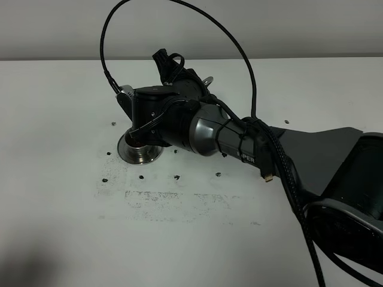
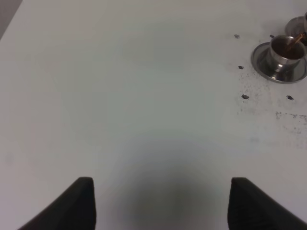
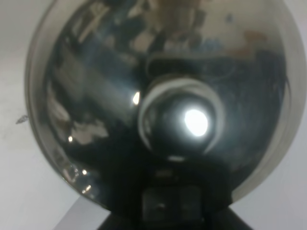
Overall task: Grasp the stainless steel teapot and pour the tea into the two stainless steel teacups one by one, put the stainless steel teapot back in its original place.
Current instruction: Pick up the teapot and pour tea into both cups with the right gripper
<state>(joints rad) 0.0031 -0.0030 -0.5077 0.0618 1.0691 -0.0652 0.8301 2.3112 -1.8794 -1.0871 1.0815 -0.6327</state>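
Note:
The stainless steel teapot (image 3: 96, 96) fills the right wrist view, its domed lid and knob (image 3: 180, 120) facing the camera. My right gripper (image 1: 143, 122) is shut on the teapot and holds it over a teacup (image 1: 140, 150) on its saucer. In the exterior high view the arm hides the pot. The left wrist view shows a thin brown stream running into this teacup (image 2: 286, 53), which holds dark tea. The second teacup (image 2: 298, 24) sits just beyond it. My left gripper (image 2: 163, 206) hovers open over bare table, far from the cups.
Small dark specks and a smudged patch (image 1: 173, 200) mark the white table (image 1: 60, 227) around the near cup. A steel rim (image 1: 207, 79) peeks out behind the right arm. Black cables (image 1: 251, 78) loop above that arm.

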